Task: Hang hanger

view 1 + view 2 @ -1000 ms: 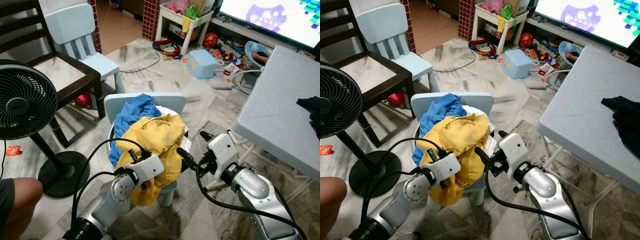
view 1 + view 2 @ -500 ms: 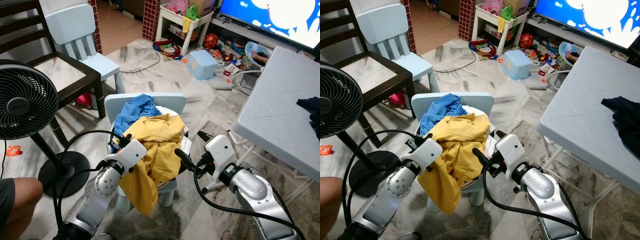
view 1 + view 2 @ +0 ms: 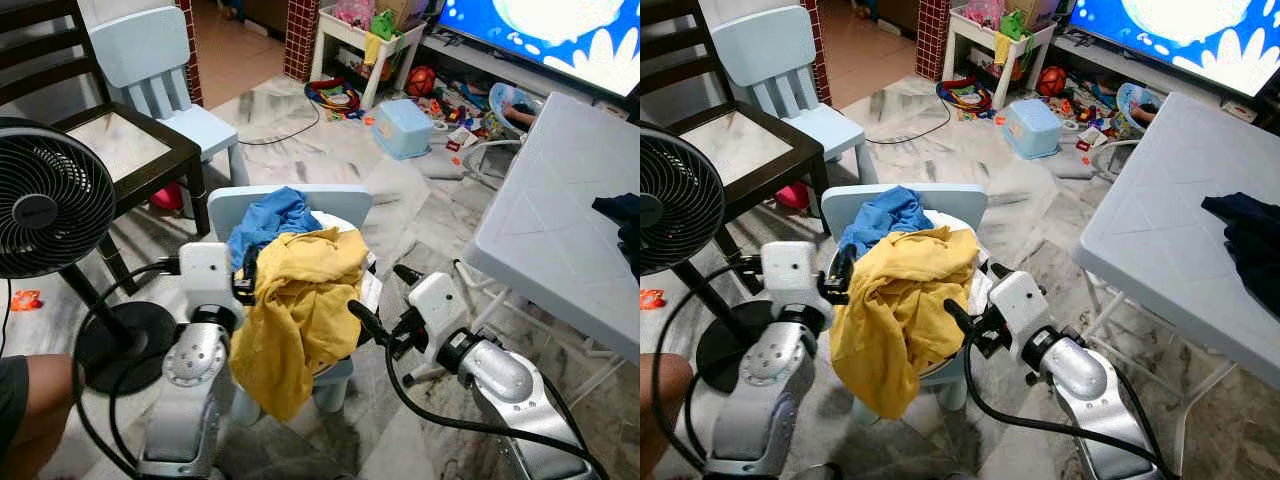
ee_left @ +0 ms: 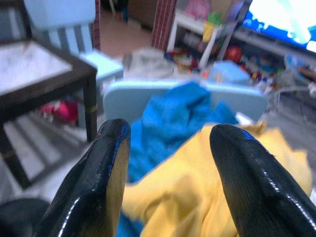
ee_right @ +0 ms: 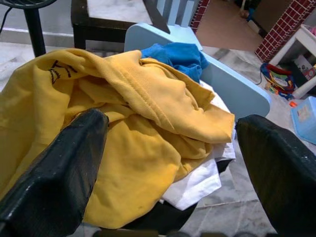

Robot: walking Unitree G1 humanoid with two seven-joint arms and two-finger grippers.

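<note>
Head views: even, bright indoor light, colours clean, focus sharp across the scene. The lit television screen (image 3: 545, 35) at the top right corner is overexposed to white in its centre. Soft, short shadows lie on the grey marbled floor (image 3: 330, 150) under the dark wooden chair (image 3: 110, 150) and the white plastic table (image 3: 560, 230).

Left wrist view: soft and blurred throughout; the yellow cloth (image 4: 217, 197) and blue cloth (image 4: 182, 118) smear without texture. Glossy highlights on the black fingers (image 4: 252, 187).

Right wrist view: sharp on the yellow cloth's weave; near fingers (image 5: 54, 177) out of focus, dark.
</note>
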